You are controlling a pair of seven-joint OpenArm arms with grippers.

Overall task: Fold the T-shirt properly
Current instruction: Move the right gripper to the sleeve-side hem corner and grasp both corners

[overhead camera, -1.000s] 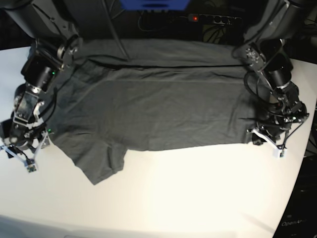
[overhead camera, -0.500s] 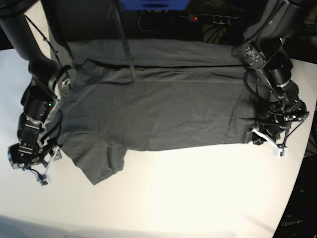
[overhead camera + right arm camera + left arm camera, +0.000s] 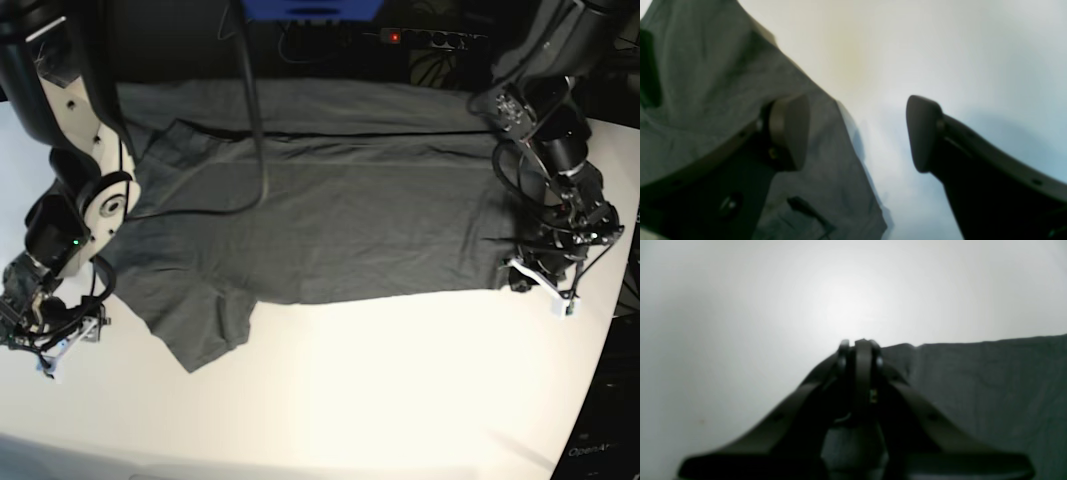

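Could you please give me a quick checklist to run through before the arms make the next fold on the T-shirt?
1. Left hand shut at the T-shirt corner: ok; cloth actually pinched: cannot tell.
2. Right hand open: ok.
3. Right hand holds cloth: not ok, one finger over the sleeve, the other over bare table.
4. Shirt body spread flat: ok, slight wrinkles.
5. Sleeve by the right hand tucked in: not ok, it juts out.

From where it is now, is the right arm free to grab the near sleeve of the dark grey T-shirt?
Probably yes: the right gripper is open beside the dark grey T-shirt, its sleeve lies flat on the white table, and nothing sits between.
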